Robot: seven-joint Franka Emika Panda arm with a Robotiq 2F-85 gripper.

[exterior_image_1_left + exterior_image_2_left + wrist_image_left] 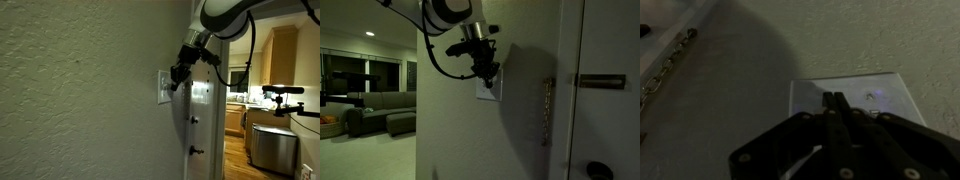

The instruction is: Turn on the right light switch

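Note:
A small white wall plate point(163, 87) with the light switches sits on the textured wall; it also shows in an exterior view point(487, 89) and in the wrist view point(875, 93). My gripper point(833, 99) is shut, its two fingertips pressed together and resting against the plate. In both exterior views the gripper point(178, 75) point(486, 72) is at the plate and covers part of it. The switches themselves are hidden behind the fingers, so I cannot tell which one is touched or its position.
A white door point(203, 130) with small black knobs stands next to the wall. A door chain point(546, 110) and a dark handle point(599, 82) show in an exterior view. A kitchen with a trash bin point(272, 147) lies beyond; a sofa point(375, 108) lies in the room behind.

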